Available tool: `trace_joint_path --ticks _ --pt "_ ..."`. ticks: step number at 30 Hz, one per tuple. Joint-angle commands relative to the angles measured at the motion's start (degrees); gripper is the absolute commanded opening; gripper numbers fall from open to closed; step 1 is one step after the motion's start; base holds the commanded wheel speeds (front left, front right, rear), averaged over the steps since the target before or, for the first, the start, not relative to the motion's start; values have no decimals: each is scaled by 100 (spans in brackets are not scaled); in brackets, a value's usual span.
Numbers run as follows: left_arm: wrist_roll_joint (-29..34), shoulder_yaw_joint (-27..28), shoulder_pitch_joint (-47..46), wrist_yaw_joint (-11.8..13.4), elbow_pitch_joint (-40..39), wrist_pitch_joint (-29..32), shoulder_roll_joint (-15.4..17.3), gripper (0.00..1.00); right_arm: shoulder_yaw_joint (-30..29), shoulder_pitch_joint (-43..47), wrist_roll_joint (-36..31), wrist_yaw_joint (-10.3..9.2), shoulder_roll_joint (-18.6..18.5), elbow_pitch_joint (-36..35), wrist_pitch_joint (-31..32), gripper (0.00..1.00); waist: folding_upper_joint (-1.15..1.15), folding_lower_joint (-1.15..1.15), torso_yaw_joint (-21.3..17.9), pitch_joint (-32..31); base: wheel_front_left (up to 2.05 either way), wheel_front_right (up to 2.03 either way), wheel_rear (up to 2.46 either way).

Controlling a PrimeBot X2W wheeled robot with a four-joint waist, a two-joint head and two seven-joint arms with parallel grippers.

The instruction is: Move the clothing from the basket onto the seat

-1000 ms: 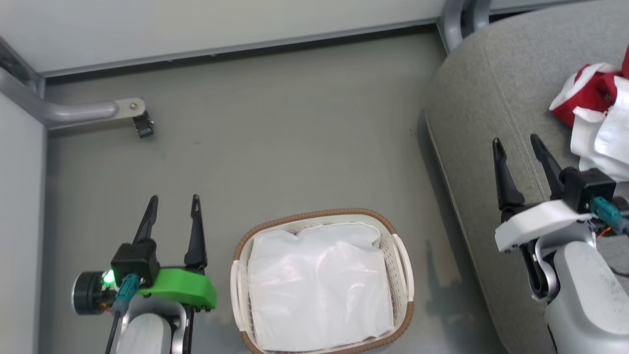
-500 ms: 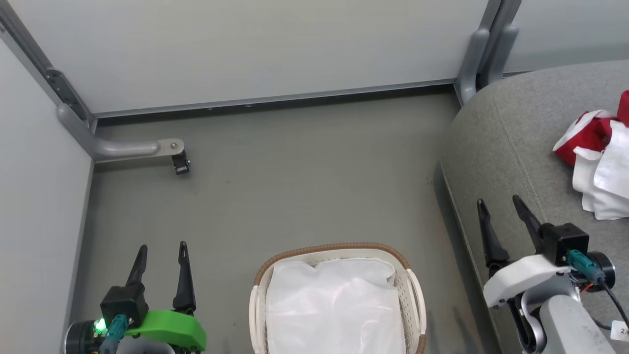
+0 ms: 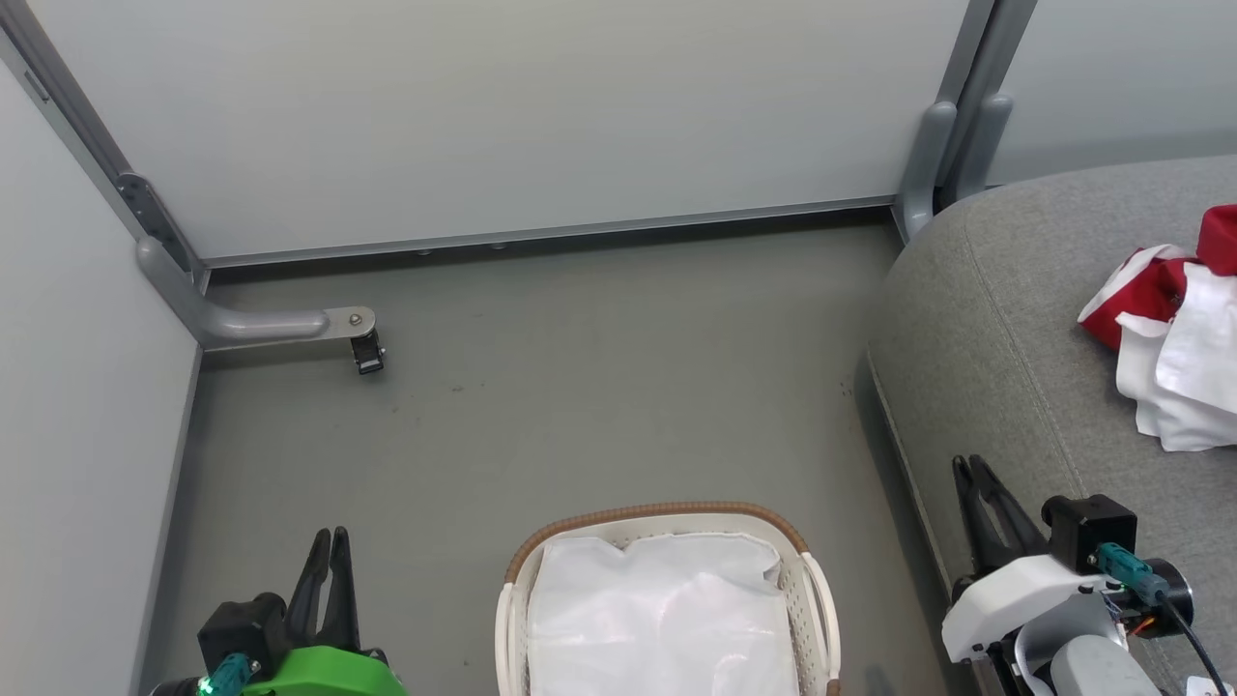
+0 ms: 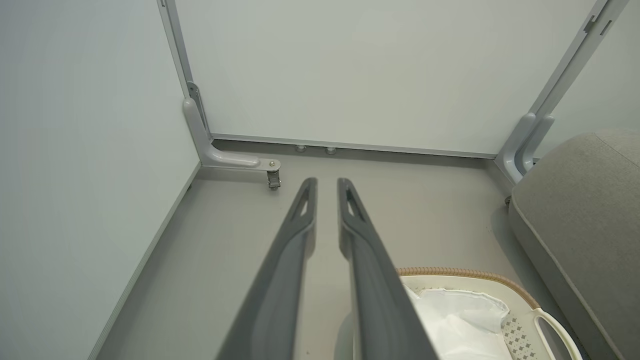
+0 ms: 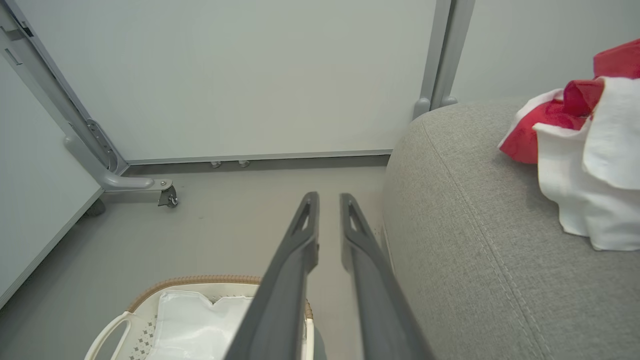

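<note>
**Both pincers closed and empty; clothing lies on the seat**

The left pincer (image 3: 330, 534) sits at the lower left of the head view, its two dark fingers drawn together with only a thin slit between them, gripping nothing. Its own wrist view shows the left pincer (image 4: 326, 182) the same way, the fingers running side by side above the bare floor (image 4: 225, 260). It rises from a green mount (image 3: 324, 677).

The right pincer (image 3: 969, 464) is at the lower right, fingers likewise closed on nothing. It stands on a white mount (image 3: 1015, 604) over the near edge of the seat (image 3: 986, 338). In its wrist view the right pincer (image 5: 329, 196) points along the gap between the seat (image 5: 450, 225) and the floor. A small white tag (image 3: 1201, 687) hangs by that arm at the frame's corner; its print cannot be read.

Between the two arms, on the floor (image 3: 580, 387), stands the basket (image 3: 657, 509), its brown woven rim toward the wall. A glossy white liner (image 3: 667, 619) lies inside it.

The clothing (image 3: 1174, 367) rests on the seat at the right edge of the head view, well apart from the basket: a red piece with white trim and a plain white piece bunched against it. The right wrist view shows the clothing (image 5: 580, 200) piled on the grey fabric. Any lettering on it is hidden in the folds.

Farther out, a grey bracket (image 3: 280, 327) with a small black caster (image 3: 368, 353) sits at the foot of the pale wall panel (image 3: 532, 116).
</note>
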Motion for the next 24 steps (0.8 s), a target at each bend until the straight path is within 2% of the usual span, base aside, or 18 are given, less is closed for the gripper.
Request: trace_joint_path --ticks 1,24 --pt "-162 49 -55 -6 -13 61 6 0 -52 -52 158 0 -5 -26 64 0 1 0 0 -3 0 0 0" --pt "-2447 269 -214 -85 -240 654 16 0 -278 33 2464 -1 72 -335 660 0 9 0 -2 -45 0 0 0"
